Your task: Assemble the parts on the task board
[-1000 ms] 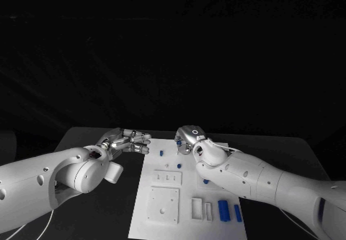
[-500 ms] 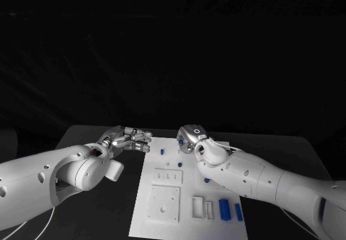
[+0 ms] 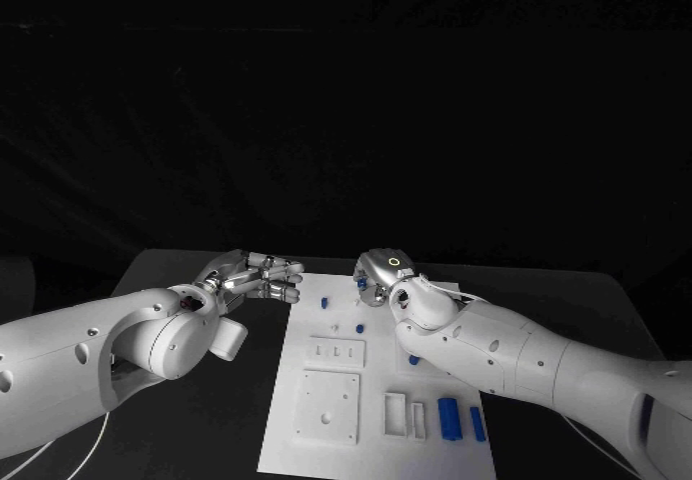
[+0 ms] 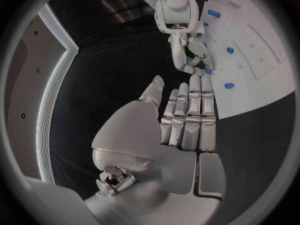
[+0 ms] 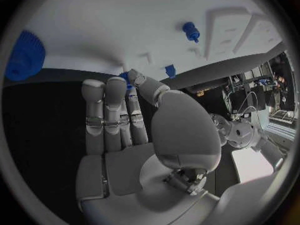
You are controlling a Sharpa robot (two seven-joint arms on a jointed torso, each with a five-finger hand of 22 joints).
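We log a white board (image 3: pixel 378 400) lying mid-desk (image 3: pixel 577 300), with blue parts (image 3: pixel 447 418) on it, the two larger ones at its near right edge. The left robot hand (image 3: pixel 260 278) hovers just off the board's far left corner, fingers straight and together, holding nothing. The right robot hand (image 3: pixel 378 277) reaches over the far edge, fingertips pinching a small blue part (image 5: pixel 125 76).

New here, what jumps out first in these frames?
The white task board on the black table, dotted with small blue parts across its far half. Both silver hands meet at its far end: the right hand touching a blue piece there, the left hand beside the board's far left corner.
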